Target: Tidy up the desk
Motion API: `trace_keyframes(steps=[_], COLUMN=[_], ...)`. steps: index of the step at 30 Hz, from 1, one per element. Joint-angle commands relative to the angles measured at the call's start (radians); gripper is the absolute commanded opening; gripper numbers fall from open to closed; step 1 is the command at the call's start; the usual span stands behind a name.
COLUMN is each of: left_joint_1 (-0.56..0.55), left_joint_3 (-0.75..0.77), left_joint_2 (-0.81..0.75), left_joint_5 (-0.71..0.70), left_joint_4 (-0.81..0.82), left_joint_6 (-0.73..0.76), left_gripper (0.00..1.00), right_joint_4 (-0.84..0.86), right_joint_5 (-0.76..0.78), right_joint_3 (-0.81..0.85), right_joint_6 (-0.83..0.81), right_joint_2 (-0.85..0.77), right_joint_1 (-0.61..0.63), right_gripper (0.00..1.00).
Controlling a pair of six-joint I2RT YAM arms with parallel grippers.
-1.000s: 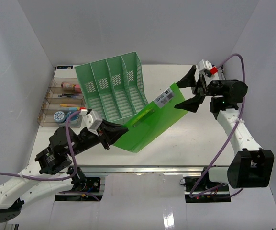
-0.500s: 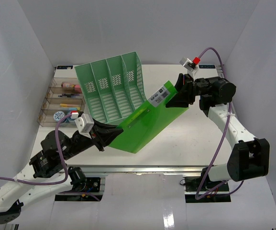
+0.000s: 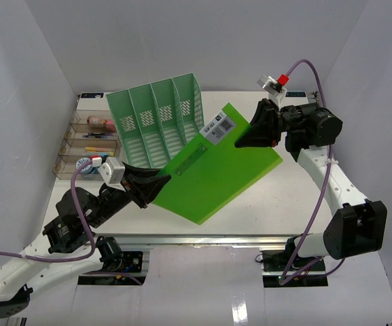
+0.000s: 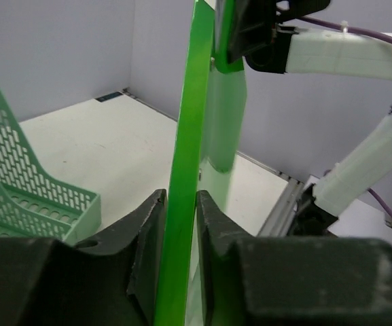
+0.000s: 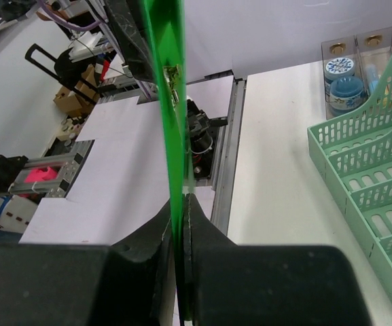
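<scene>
Right fingers (image 3: 255, 129) newly around green folder (image 3: 209, 178)

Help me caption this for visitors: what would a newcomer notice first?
The bright green folder, held over the middle of the desk by the left gripper and right gripper at opposite corners. Behind it, the mint-green file rack sits toward the far left.

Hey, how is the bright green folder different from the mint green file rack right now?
The bright green folder is a thin, solid flat panel; the mint-green file rack is a boxy four-slot stand with perforated walls. The folder is vivid green, the rack paler. The left gripper and right gripper both clamp the folder; the rack sits on the desk with no gripper on it. Both are green filing items.
</scene>
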Motion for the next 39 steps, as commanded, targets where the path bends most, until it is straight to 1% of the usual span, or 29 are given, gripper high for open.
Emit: trace_keyframes(steps=[1,3,4,5,9,14,21,23,26,29,33,35,37,39], left_joint_1=[0.004,0.003,0.002,0.002,0.002,0.002,0.004,0.003,0.002,0.002,0.004,0.004,0.004,0.004], left_joint_3=[-0.033,-0.033,-0.027,-0.019,0.044,0.140,0.337,0.396,0.435,0.441,0.430,0.429,0.425,0.423], left_joint_2=[0.017,0.017,0.017,0.017,0.008,-0.039,-0.076,-0.088,-0.101,-0.103,-0.093,-0.088,-0.080,-0.074], left_joint_5=[-0.111,-0.118,-0.125,-0.131,-0.157,-0.205,-0.248,-0.258,-0.283,-0.307,-0.323,-0.328,-0.334,-0.341], left_joint_4=[0.088,0.086,0.080,0.068,0.014,-0.083,-0.171,-0.174,-0.171,-0.179,-0.184,-0.184,-0.184,-0.185], left_joint_6=[-0.046,-0.055,-0.055,-0.053,-0.033,-0.004,0.027,0.026,0.026,0.028,0.013,0.008,0.002,0.002], left_gripper=[0.66,0.93,0.97,0.98,0.98,0.98,0.98,0.98,0.98,0.98,0.98,0.98,0.98,0.98], right_joint_4=[0.566,0.566,0.566,0.566,0.566,0.566,0.562,0.542,0.472,0.332,-0.075,-0.326,-0.625,-0.853], right_joint_5=[-0.157,-0.157,-0.157,-0.157,-0.157,-0.157,-0.151,-0.140,-0.115,-0.074,0.002,0.048,0.114,0.167], right_joint_3=[0.076,0.082,0.084,0.088,0.104,0.173,0.387,0.452,0.554,0.672,0.805,0.882,0.926,0.971], right_joint_6=[0.116,0.125,0.128,0.131,0.137,0.155,0.211,0.210,0.178,0.032,-0.307,-0.503,-0.663,-0.911], right_joint_2=[-0.033,-0.028,-0.025,-0.020,0.003,0.066,0.189,0.227,0.281,0.323,0.344,0.349,0.346,0.340], right_joint_1=[0.038,0.040,0.039,0.038,0.038,0.037,0.038,0.042,0.043,0.044,0.045,0.044,0.046,0.044], right_gripper=[0.08,0.08,0.08,0.08,0.08,0.08,0.08,0.08,0.08,0.08,0.08,0.08,0.08,0.08])
